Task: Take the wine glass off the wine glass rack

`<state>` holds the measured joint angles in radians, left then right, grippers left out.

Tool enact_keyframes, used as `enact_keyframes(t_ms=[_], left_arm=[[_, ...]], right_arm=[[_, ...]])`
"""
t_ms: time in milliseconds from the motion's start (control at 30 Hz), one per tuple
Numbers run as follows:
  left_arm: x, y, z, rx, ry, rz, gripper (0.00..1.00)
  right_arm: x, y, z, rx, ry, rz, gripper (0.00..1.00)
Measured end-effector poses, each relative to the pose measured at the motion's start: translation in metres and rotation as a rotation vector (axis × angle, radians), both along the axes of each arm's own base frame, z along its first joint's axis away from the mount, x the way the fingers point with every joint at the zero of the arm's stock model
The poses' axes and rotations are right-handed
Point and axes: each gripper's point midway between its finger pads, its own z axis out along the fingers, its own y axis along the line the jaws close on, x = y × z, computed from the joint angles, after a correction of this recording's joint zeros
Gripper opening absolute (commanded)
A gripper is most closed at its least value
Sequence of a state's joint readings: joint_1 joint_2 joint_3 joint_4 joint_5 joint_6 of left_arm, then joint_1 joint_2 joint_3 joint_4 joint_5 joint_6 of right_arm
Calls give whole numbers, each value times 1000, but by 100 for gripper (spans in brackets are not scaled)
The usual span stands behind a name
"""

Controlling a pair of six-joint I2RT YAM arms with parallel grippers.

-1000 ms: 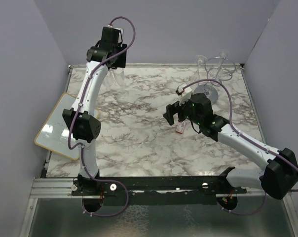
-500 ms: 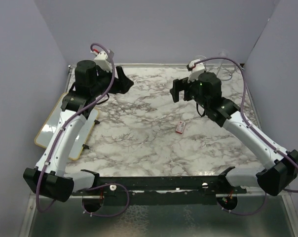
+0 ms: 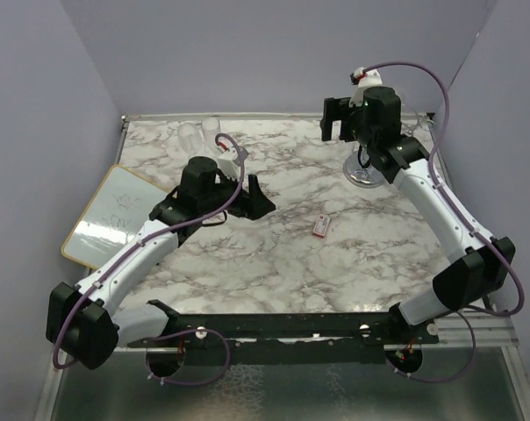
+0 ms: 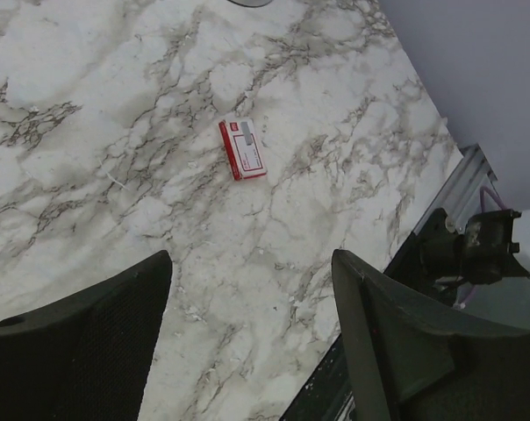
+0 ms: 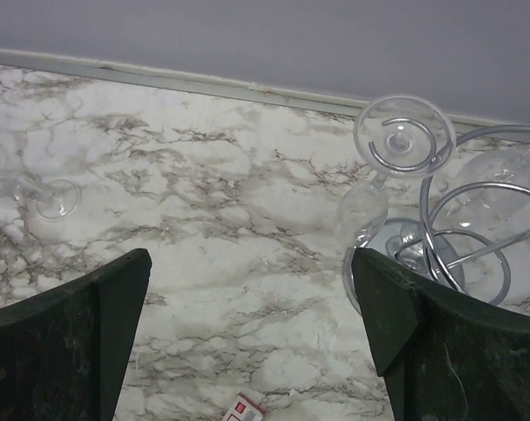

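Observation:
The wine glass rack [image 5: 472,230], thin silver wire with a round shiny base [image 3: 364,174], stands at the back right of the marble table. A clear wine glass [image 5: 402,140] hangs upside down on its left side, foot up and bowl below. A second glass [image 5: 504,172] hangs further right. My right gripper [image 5: 252,263] is open and empty, raised to the left of the rack [image 3: 333,119]. My left gripper [image 3: 254,199] is open and empty over the middle of the table; in the left wrist view [image 4: 249,267] a small red and white box shows on the marble between its fingers.
A small red and white box [image 3: 319,226] lies on the marble in front of the rack, also in the left wrist view [image 4: 243,149]. Clear glasses [image 3: 202,132] stand at the back left. A whiteboard [image 3: 111,213] overhangs the table's left edge. Grey walls close three sides.
My left arm has swung from the back left down to the middle of the table. My right arm has lifted and moved back toward the rack. Both grippers stay open.

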<state>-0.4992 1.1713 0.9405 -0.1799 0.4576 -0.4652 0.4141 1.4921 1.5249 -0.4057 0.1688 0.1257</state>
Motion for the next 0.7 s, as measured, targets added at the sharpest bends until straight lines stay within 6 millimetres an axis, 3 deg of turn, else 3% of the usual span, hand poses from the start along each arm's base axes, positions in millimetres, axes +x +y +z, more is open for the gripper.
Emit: enact_keyframes(t_ms=[133, 533, 700], left_arm=[[-6, -7, -1, 2, -21, -32, 78], [-5, -2, 4, 32, -87, -39, 79], [-4, -1, 3, 40, -87, -33, 79]], right_arm=[[21, -6, -2, -7, 10, -31, 100], [75, -32, -19, -159, 44, -111, 100], [87, -39, -32, -269, 71, -109, 91]])
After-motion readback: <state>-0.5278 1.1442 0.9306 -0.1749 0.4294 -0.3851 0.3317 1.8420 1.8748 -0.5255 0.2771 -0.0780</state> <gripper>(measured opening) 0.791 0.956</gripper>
